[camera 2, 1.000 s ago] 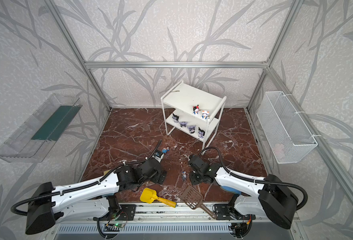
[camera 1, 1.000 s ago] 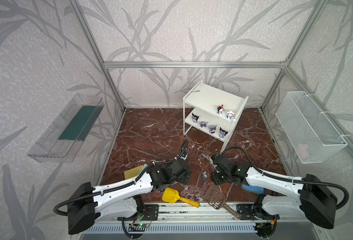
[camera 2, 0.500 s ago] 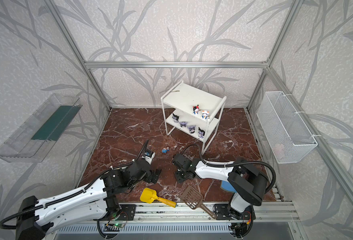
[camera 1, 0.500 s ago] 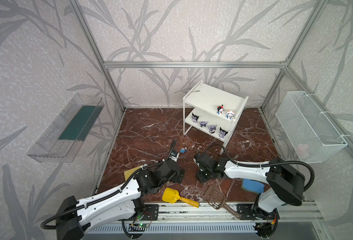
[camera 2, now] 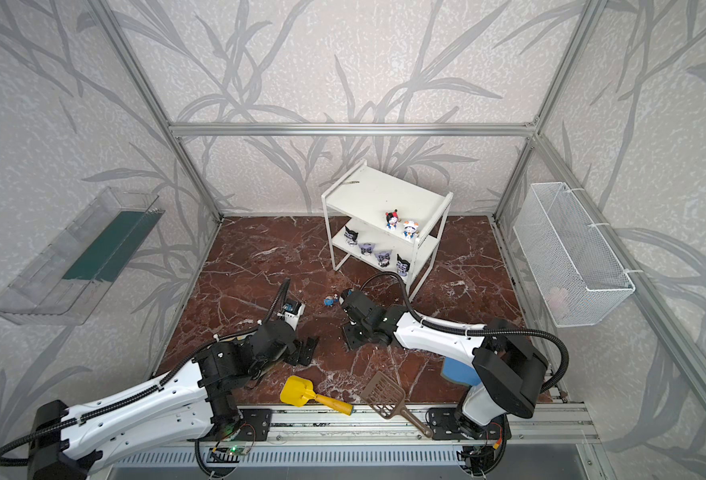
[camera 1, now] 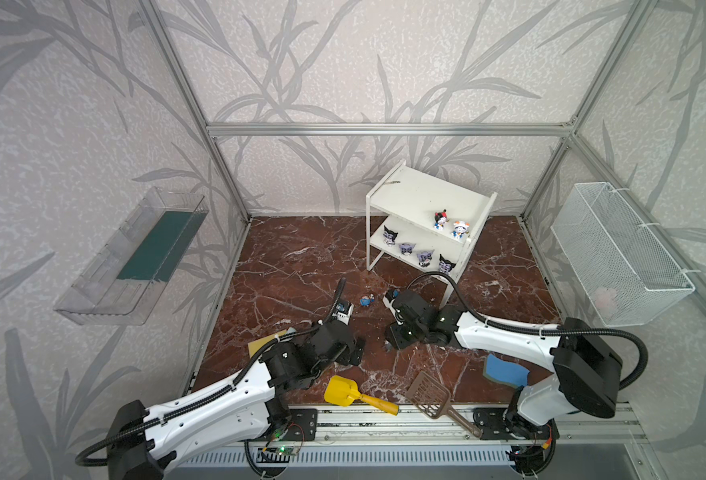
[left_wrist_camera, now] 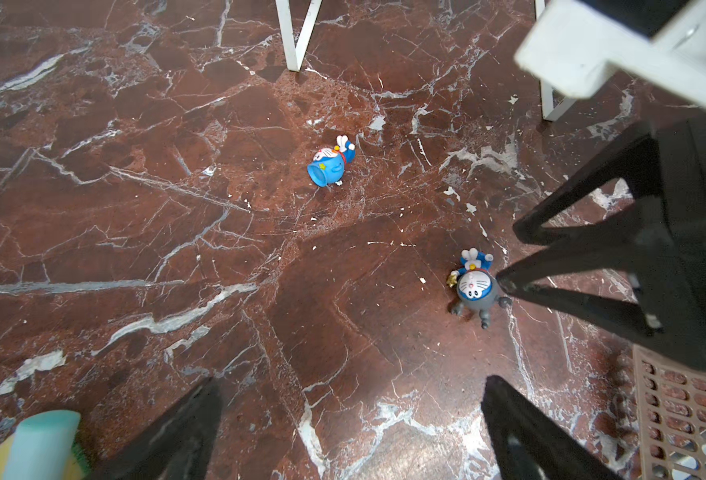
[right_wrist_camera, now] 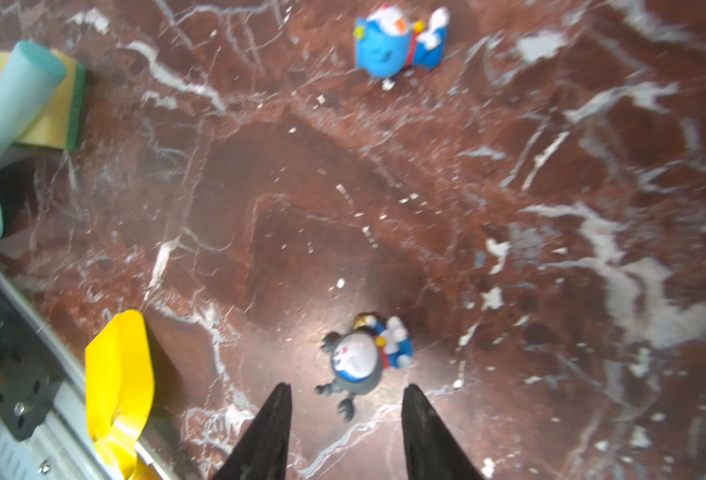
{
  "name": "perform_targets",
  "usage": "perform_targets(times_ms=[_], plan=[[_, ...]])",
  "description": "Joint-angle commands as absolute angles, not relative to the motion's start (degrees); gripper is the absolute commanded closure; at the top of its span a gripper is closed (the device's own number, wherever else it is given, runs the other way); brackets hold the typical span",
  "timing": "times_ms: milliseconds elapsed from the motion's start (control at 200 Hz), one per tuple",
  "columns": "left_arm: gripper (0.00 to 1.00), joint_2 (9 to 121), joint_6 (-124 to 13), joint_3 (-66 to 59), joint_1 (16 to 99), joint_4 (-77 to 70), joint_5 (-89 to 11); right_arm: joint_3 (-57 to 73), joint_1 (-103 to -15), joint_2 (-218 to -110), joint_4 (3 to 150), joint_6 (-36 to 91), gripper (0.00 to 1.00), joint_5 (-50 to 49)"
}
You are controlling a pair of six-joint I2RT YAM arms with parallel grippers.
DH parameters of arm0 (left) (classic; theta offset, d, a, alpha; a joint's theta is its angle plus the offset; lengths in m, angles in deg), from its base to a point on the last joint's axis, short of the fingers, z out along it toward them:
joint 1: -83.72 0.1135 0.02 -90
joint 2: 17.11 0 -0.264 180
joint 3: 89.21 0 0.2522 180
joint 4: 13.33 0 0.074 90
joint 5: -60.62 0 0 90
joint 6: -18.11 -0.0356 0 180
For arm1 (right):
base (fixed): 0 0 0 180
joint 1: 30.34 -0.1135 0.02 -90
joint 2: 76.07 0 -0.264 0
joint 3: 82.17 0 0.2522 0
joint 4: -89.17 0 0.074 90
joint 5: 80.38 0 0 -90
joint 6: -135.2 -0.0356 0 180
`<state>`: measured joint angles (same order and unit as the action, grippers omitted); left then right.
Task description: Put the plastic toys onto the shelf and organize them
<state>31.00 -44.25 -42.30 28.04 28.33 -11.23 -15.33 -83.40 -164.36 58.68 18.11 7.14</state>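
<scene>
The white shelf [camera 1: 426, 199] stands at the back, also in a top view [camera 2: 380, 195]. Two blue-and-white toys [camera 1: 440, 219] are on its upper tier and several black-purple toys [camera 1: 425, 258] on the lower. A blue-headed toy [camera 1: 367, 300] lies on the floor. A grey-headed toy [right_wrist_camera: 359, 357] lies just ahead of my right gripper [right_wrist_camera: 348, 388], which is part open but holds nothing. My left gripper [left_wrist_camera: 353, 381] is wide open over bare floor, left of the grey-headed toy [left_wrist_camera: 474, 286].
A yellow scoop [camera 1: 343, 390] and a brown slotted scoop [camera 1: 430, 395] lie by the front rail. A blue sponge [camera 1: 503, 370] sits under the right arm, a yellow sponge [camera 1: 260, 343] by the left arm. Wire basket [camera 1: 617, 253] on the right wall, clear tray [camera 1: 135, 257] on the left.
My right gripper has swung left over the floor and now sits at the grey-headed toy. My left gripper has drawn a little left. Neither has changed its opening.
</scene>
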Motion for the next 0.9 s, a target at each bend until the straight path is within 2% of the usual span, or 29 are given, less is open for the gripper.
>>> perform_targets(times_ms=[0, 125, 385, 895], plan=[[0.01, 30.3, -43.9, -42.7, 28.4, 29.2, -9.7, -12.8, -81.2, -167.3, 57.1, 21.2, 0.59, 7.3], [0.01, 29.6, -43.5, -42.4, 28.4, 29.9, -9.8, -9.1, -79.7, -173.0, 56.0, 23.8, 0.7, 6.3], [0.01, 25.4, -42.6, -43.0, 28.4, 31.7, -9.3, -7.3, -78.9, -179.8, 55.5, 25.6, 0.73, 6.4], [0.01, 27.3, -43.2, -43.2, 28.4, 29.1, -13.0, -17.8, -84.0, -170.9, 54.1, 23.1, 0.76, 5.7]])
